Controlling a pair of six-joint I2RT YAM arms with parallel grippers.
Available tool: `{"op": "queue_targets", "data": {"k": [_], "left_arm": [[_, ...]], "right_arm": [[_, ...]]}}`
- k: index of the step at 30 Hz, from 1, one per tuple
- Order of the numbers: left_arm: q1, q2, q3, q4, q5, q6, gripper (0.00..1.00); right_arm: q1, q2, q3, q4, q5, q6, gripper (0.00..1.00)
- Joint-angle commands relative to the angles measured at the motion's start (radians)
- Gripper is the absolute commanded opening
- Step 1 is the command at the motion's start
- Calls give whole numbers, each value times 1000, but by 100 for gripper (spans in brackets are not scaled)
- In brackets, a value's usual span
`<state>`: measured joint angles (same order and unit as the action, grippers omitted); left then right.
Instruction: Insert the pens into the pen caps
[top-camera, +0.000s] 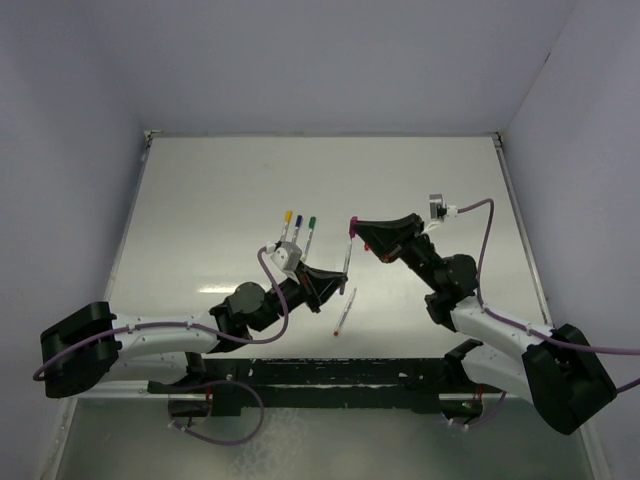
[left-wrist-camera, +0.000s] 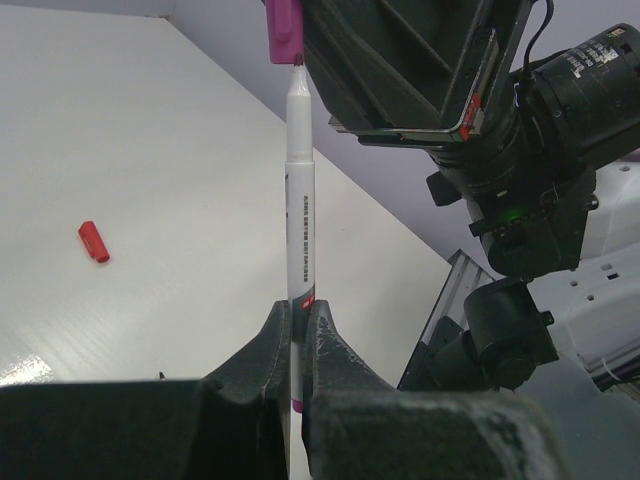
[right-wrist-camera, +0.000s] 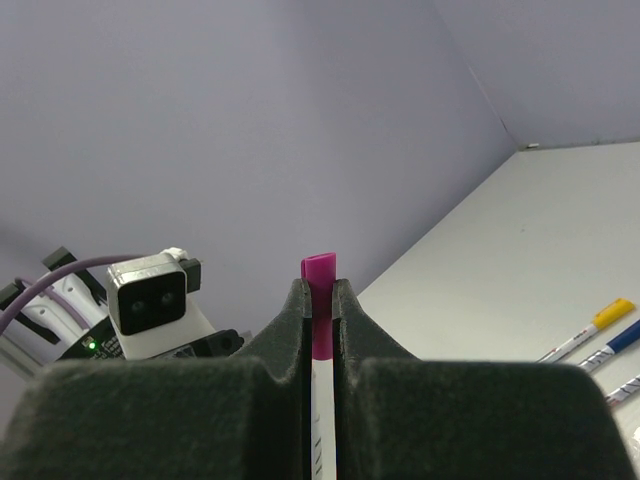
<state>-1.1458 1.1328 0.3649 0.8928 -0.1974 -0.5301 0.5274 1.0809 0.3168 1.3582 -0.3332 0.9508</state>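
My left gripper (left-wrist-camera: 300, 310) is shut on the lower barrel of a whitish pen (left-wrist-camera: 299, 200) with a purple end and holds it upright above the table. My right gripper (right-wrist-camera: 320, 290) is shut on the purple cap (right-wrist-camera: 320, 300) just above it. In the left wrist view the pen's tip sits at the mouth of the purple cap (left-wrist-camera: 284, 30). In the top view both grippers meet mid-table, left (top-camera: 335, 280), right (top-camera: 352, 228). A loose pen (top-camera: 345, 310) lies on the table. The red cap (left-wrist-camera: 93, 241) lies apart on the table.
Three pens with yellow (top-camera: 287, 225), blue (top-camera: 299, 228) and green (top-camera: 311, 228) caps lie side by side behind the left gripper; two show in the right wrist view (right-wrist-camera: 590, 328). The table (top-camera: 200, 200) has walls at the back and on both sides.
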Motion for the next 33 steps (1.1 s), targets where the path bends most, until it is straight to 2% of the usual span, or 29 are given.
{"op": "queue_targets", "data": {"k": [1,33], "left_arm": [[4,-8,27,26,-5,10,0],[4,-26,-16,37,-5,-2,0]], "right_arm": [[8,-6,-1,82,2,2,0],[14,10,14,94,18,-8,0]]}}
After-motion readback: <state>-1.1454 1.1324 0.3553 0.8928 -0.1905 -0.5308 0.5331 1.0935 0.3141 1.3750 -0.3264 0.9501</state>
